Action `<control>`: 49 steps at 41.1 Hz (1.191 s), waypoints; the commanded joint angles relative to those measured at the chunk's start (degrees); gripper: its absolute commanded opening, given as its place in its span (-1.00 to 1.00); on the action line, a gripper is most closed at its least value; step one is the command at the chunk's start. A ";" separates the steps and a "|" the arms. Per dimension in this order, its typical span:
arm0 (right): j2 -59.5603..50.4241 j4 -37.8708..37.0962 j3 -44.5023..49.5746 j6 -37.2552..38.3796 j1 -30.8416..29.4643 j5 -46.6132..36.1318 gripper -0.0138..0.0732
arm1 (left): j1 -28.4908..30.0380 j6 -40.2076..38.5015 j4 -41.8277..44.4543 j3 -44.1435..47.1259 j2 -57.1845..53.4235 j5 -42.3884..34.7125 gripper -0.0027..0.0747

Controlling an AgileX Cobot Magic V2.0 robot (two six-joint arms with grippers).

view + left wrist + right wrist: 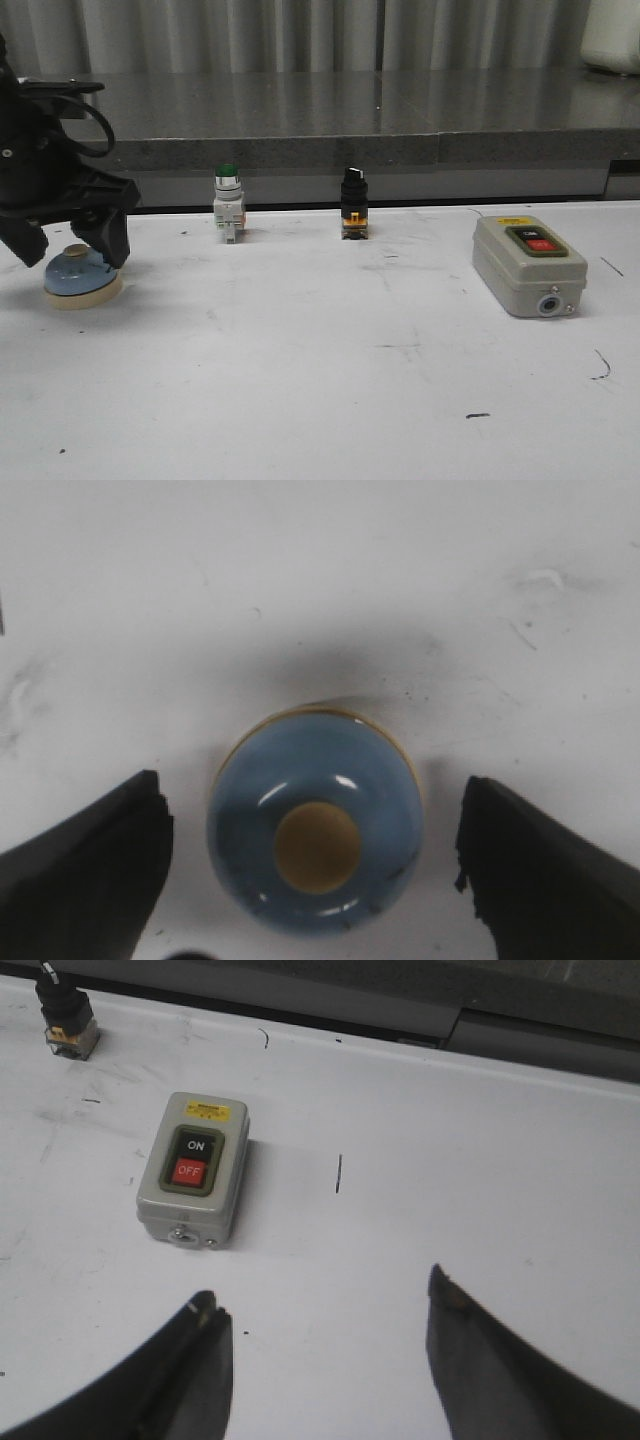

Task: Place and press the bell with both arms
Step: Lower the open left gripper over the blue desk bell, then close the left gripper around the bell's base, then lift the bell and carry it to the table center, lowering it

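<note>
Bell (82, 277) sits on counter (330, 380) far left, your left claw (72, 240) spread around it, not gripping; right claw (325, 1345) spread, empty; grasp, placing, pressing all remain

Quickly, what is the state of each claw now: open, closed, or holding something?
Left claw: open, its fingers on either side of the bell with gaps showing, not gripping it.
Right claw: open, holding nothing.

Grey ledge (330, 115), pale curtain (300, 35) behind
</note>
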 commanded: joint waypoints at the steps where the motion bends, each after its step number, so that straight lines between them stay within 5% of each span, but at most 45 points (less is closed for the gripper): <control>1: 0.25 0.02 -2.10 0.01 -0.36 -4.33 0.36 | -0.37 -0.19 -0.42 -2.59 -0.70 -2.12 0.53; 10: 0.25 0.02 -2.10 0.01 -0.36 -4.33 0.36 | -0.37 -0.19 -0.56 -2.69 1.00 -1.03 0.52; 19: 0.25 0.02 -2.10 0.01 -0.36 -4.33 0.36 | -0.37 -0.33 -1.06 -2.69 1.00 -0.39 0.03; 28: 0.25 0.02 -2.10 0.01 -0.36 -4.33 0.36 | -1.35 -0.33 -2.50 -2.69 -0.82 2.66 0.01; 49: 0.25 0.02 -2.10 0.01 -0.36 -4.33 0.36 | -25.05 -0.11 -2.37 -9.02 -1.85 4.78 0.01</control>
